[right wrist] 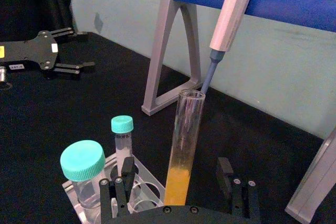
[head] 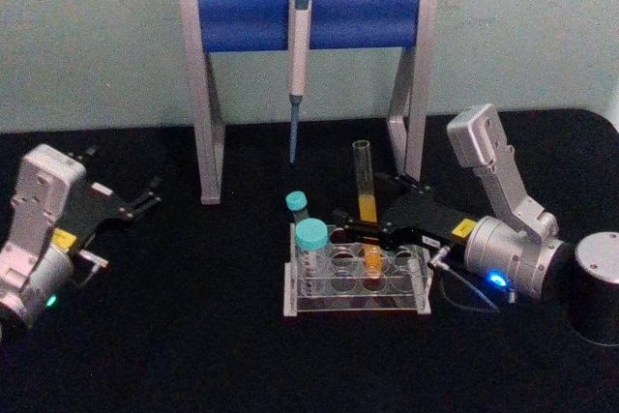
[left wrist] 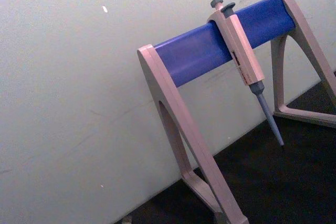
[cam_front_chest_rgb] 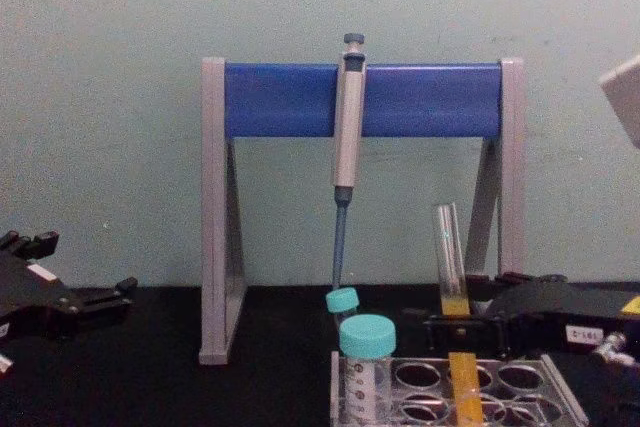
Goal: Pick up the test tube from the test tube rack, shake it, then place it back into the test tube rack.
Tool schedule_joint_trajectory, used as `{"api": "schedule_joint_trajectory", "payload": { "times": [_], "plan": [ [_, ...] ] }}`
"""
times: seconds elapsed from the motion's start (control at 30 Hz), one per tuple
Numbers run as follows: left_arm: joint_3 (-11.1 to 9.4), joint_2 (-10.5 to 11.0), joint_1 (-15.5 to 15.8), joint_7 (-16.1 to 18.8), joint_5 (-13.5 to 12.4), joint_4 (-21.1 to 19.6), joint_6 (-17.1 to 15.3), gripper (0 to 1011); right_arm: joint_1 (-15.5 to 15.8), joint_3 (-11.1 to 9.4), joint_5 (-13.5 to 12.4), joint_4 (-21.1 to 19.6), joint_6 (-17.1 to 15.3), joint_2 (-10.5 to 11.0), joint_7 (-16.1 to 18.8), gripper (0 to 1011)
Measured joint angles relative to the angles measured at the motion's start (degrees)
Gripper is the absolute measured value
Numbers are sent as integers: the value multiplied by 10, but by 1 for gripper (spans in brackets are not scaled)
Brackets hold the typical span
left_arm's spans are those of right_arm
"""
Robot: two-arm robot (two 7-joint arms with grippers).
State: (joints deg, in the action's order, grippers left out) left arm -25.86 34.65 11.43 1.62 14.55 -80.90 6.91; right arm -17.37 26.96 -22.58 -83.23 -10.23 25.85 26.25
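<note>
The test tube (head: 364, 173) stands upright in the clear test tube rack (head: 289, 299), orange-yellow liquid in its lower part. My right gripper (head: 360, 202) reaches in from the right at the height of the liquid, open, with one finger on each side of the tube. In the right wrist view the tube (right wrist: 187, 129) rises between the two fingers (right wrist: 126, 170), with a gap on each side. The chest view shows the tube (cam_front_chest_rgb: 449, 252) in the rack (cam_front_chest_rgb: 562, 389). My left gripper (head: 152, 196) is held open over the far left of the black table.
A grey-and-blue pipette stand (head: 309, 9) with a hanging grey pipette (head: 299, 65) stands just behind the rack. Two teal-capped tubes (head: 311, 235) sit in the rack's left holes. A dark cylinder (head: 600, 287) stands at the far right.
</note>
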Motion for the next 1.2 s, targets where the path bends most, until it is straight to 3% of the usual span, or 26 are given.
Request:
{"api": "schedule_joint_trajectory", "payload": {
  "times": [0.97, 1.13, 1.2],
  "plan": [
    [0, 0, 0, 0, 0, 0, 0, 1001, 1, 1, 5, 0, -7, -5, -2, 1000],
    [0, 0, 0, 0, 0, 0, 0, 1001, 1, 0, 5, 0, -7, -5, -2, 915],
    [0, 0, 0, 0, 0, 0, 0, 1001, 1, 0, 5, 0, -7, -5, -2, 836]
  ]
}}
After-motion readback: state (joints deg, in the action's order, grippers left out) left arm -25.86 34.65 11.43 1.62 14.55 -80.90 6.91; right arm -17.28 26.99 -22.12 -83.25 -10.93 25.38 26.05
